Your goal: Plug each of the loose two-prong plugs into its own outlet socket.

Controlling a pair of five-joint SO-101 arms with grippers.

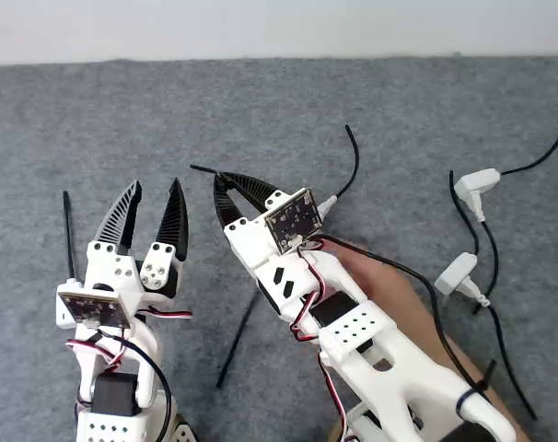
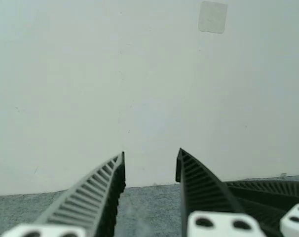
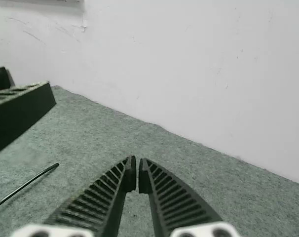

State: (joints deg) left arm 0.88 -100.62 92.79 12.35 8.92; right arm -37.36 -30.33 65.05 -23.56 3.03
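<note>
We judge the task to be at its very start: neither plug has been picked up. The left pincer [image 1: 156, 198] is released. Its ribbed black fingers [image 2: 100, 190] are partly open with nothing between them, and it sits over the left part of the grey felt-covered worktop [image 1: 399, 110]. The right pincer [image 1: 220, 180] is clenched on nothing, its fingertips [image 3: 122, 180] all but meeting. A thin black wire [image 1: 201, 170] lies just beside its tip, ungripped.

Both plugs rest on the worktop, close around the right arm, one by its pincer and the other on the arm's inner side. The far white plastic two-prong plug [image 1: 475, 187] lies toward the back on its black cord. The near white plastic two-prong plug [image 1: 457, 273] lies closer to the arm's base, its own black cord trailing toward the front edge. The two are near each other but not touching. Their prongs are too small for us to say how they point.

The step in hand, as we read it, is the approach to a first plug. The right arm is the closer one, so we would expect the next move to call for these things:

- swinging the arm across toward the near plug
- letting the pincer spread
- lowering it over the plug's white body, not its cord
- gripping so that the prongs stay clear for insertion
</note>
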